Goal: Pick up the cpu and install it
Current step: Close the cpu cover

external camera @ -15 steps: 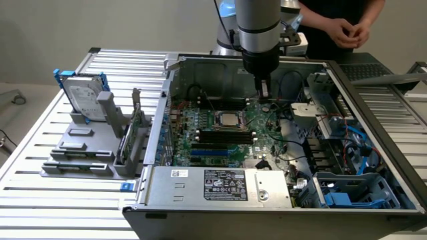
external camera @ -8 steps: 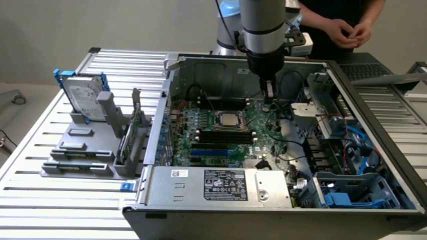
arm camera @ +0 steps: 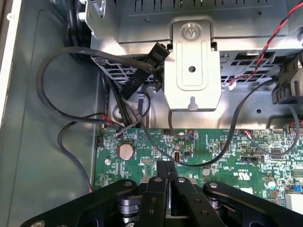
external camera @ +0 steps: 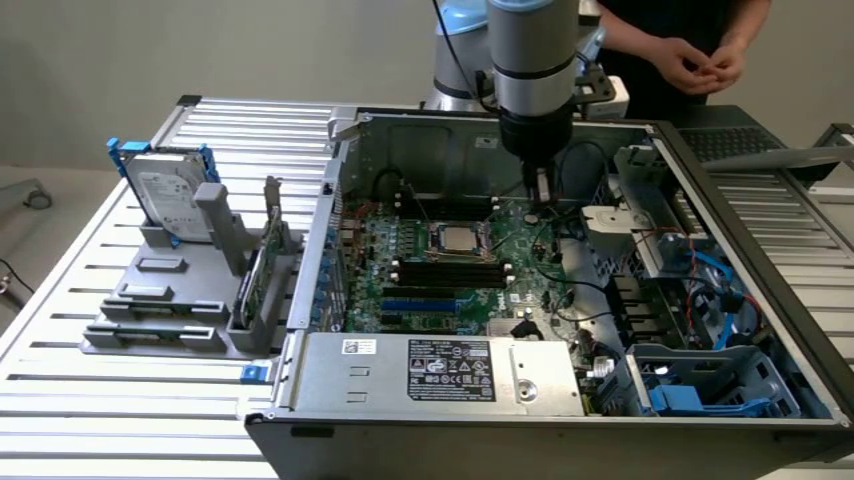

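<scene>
My end effector (arm camera: pixel 165 165), pressed together on nothing, hovers above the motherboard (arm camera: pixel 213 156); the cpu (external camera: pixel 455 238) lies flat mid-motherboard. Likely light, rigid, fragile: best pinched by opposite edges.

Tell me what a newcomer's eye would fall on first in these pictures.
An open grey metal computer case lies centrally, the arm's black gripper, shut and empty, hanging over its green motherboard. Nearby, what looks like the small silver-grey square cpu sits in a metal-framed socket. At the exterior view's left, a silver hard drive with a blue bracket stands upright in a grey rack.
</scene>
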### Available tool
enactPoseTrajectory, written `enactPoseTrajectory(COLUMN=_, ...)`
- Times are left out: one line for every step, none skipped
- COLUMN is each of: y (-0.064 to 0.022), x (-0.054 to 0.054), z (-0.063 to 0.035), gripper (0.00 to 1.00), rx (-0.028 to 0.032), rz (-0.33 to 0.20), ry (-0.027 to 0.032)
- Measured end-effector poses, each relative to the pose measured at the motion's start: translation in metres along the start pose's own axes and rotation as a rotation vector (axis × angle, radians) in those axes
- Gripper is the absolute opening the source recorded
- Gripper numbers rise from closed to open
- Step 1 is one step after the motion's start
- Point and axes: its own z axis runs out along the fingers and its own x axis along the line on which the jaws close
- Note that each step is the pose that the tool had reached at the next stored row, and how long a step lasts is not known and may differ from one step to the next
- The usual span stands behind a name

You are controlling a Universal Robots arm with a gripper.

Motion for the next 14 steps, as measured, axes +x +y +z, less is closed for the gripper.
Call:
enactPoseTrajectory(y=0.0001, x=-0.0001, z=0.0006, gripper=0.11, rx=0.0083, rz=0.001, ry=-0.0002)
enactPoseTrajectory(y=0.0001, x=-0.0001, z=0.0012, gripper=0.11, rx=0.0158, rz=0.002, ry=-0.0004)
enactPoseTrajectory(y=0.0003, x=-0.0002, z=0.0018, gripper=0.11, rx=0.0232, rz=0.003, ry=-0.0006)
enactPoseTrajectory(y=0.0005, x=-0.0002, z=0.0023, gripper=0.11, rx=0.0311, rz=0.004, ry=-0.0009)
enactPoseTrajectory(y=0.0008, x=-0.0003, z=0.0027, gripper=0.11, rx=0.0393, rz=0.005, ry=-0.0012)
enactPoseTrajectory(y=0.0013, x=-0.0003, z=0.003, gripper=0.11, rx=0.0478, rz=0.005, ry=-0.0015)
enactPoseTrajectory(y=0.0017, x=-0.0003, z=0.0031, gripper=0.11, rx=0.0556, rz=0.006, ry=-0.0019)
enactPoseTrajectory(y=0.0023, x=-0.0003, z=0.0032, gripper=0.11, rx=0.062, rz=0.007, ry=-0.002)
enactPoseTrajectory(y=0.0028, x=-0.0003, z=0.0034, gripper=0.11, rx=0.0665, rz=0.008, ry=-0.0021)
enactPoseTrajectory(y=0.0033, x=-0.0003, z=0.0036, gripper=0.11, rx=0.0706, rz=0.008, ry=-0.0022)
enactPoseTrajectory(y=0.0038, x=-0.0003, z=0.0037, gripper=0.11, rx=0.0749, rz=0.009, ry=-0.0022)
enactPoseTrajectory(y=0.0042, x=-0.0003, z=0.0038, gripper=0.11, rx=0.0794, rz=0.009, ry=-0.0024)
enactPoseTrajectory(y=0.0045, x=-0.0003, z=0.0039, gripper=0.11, rx=0.0843, rz=0.01, ry=-0.0026)
enactPoseTrajectory(y=0.0048, x=-0.0003, z=0.0038, gripper=0.11, rx=0.0902, rz=0.01, ry=-0.0026)
